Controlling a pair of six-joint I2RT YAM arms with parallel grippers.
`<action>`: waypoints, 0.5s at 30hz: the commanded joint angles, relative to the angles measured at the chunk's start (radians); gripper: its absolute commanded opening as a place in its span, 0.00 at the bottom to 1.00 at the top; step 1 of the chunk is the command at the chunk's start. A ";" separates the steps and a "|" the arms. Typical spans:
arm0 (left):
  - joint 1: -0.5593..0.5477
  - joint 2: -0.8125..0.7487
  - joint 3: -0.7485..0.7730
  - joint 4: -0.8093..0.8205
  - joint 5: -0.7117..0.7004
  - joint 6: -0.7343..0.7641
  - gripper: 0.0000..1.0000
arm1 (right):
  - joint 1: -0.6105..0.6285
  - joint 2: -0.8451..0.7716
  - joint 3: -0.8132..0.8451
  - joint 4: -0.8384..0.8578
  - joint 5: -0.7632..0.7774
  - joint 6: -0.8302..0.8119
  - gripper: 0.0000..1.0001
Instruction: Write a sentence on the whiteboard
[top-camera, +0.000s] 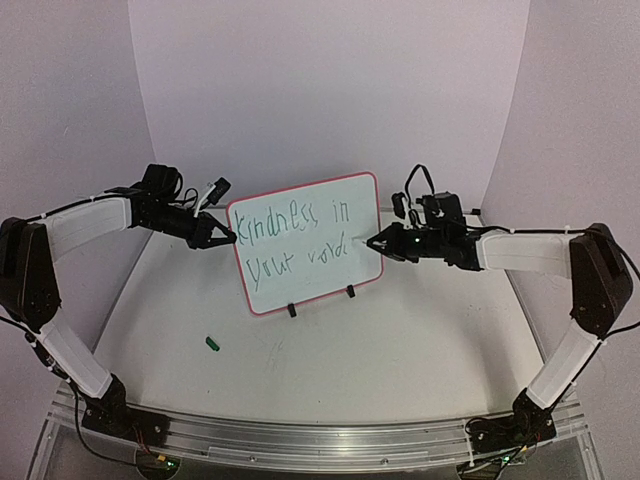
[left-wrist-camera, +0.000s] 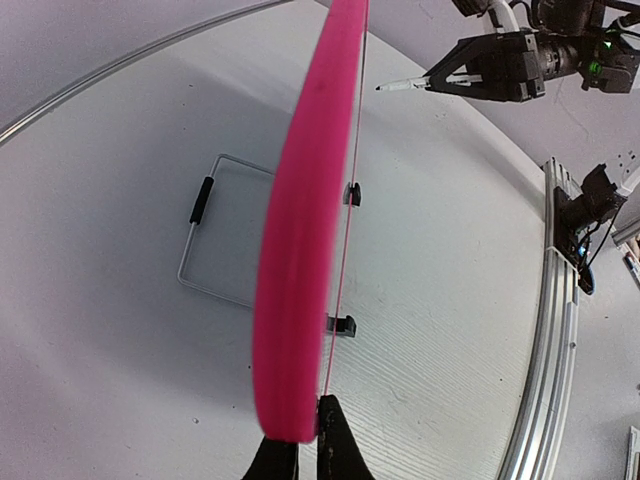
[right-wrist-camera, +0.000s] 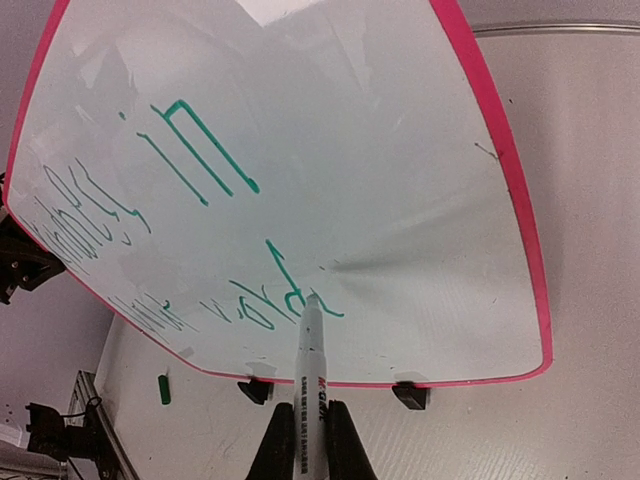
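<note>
The whiteboard (top-camera: 340, 270) stands mid-frame on the counter (top-camera: 400, 340), with open room below it. From the left, the left tool (top-camera: 231, 238) pinches its left edge. From the right, on a level outstretched arm, the right tool (top-camera: 372, 242) pinches a marker (right-wrist-camera: 309, 370), tip at the sentence (top-camera: 290, 222)'s lower row.

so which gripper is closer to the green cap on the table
Left. The left gripper clamps the whiteboard's left edge behind the cap; the right gripper is by the right edge.

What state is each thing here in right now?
whiteboard: upright on its feet, left edge clamped.
sentence: two green rows, the marker at the second row's end.
marker: uncapped, tip at the board.
green cap: lying loose on the table.
left gripper: shut on the whiteboard.
right gripper: shut on the marker.
</note>
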 joint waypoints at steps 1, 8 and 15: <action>-0.019 0.005 0.010 -0.032 -0.071 0.031 0.00 | -0.017 0.018 0.037 0.016 0.006 -0.003 0.00; -0.019 0.007 0.010 -0.032 -0.070 0.032 0.00 | -0.029 0.041 0.059 0.021 -0.005 -0.005 0.00; -0.020 0.009 0.010 -0.032 -0.071 0.033 0.00 | -0.030 0.075 0.086 0.022 -0.051 -0.008 0.00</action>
